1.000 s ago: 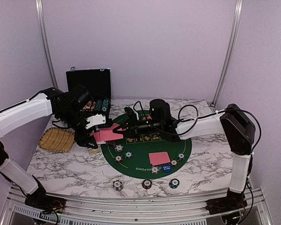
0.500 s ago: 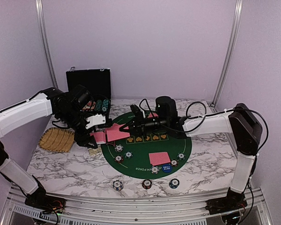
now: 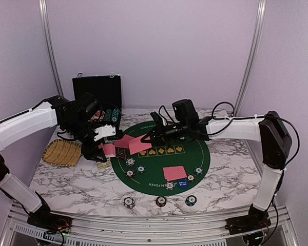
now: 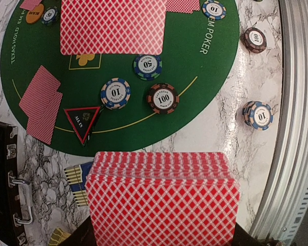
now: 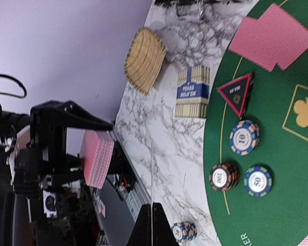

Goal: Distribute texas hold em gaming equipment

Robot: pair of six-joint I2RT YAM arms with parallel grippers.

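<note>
- Both wrist views read chip (image 4: 162, 98) values; top view did not.
- Left gripper (image 3: 104, 148) clamped deck (image 4: 161, 200), short axis across frame.
- Right gripper (image 3: 145, 138) pinched one card (image 3: 139, 145).

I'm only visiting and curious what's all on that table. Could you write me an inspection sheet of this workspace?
Surface: marble table with a round green poker mat.
Job's things: striped chips on the mat, three chip stacks on the marble in front; red-backed cards, blue small blind disc, orange disc and red-edged triangle on the mat.
Clutter: straw tray, card box, black case at the back.
Pincers: left pincer shut on the card deck; right pincer shut on one card above the mat.
Cables: black loops along the right arm.
Surroundings: lilac walls, metal posts.
</note>
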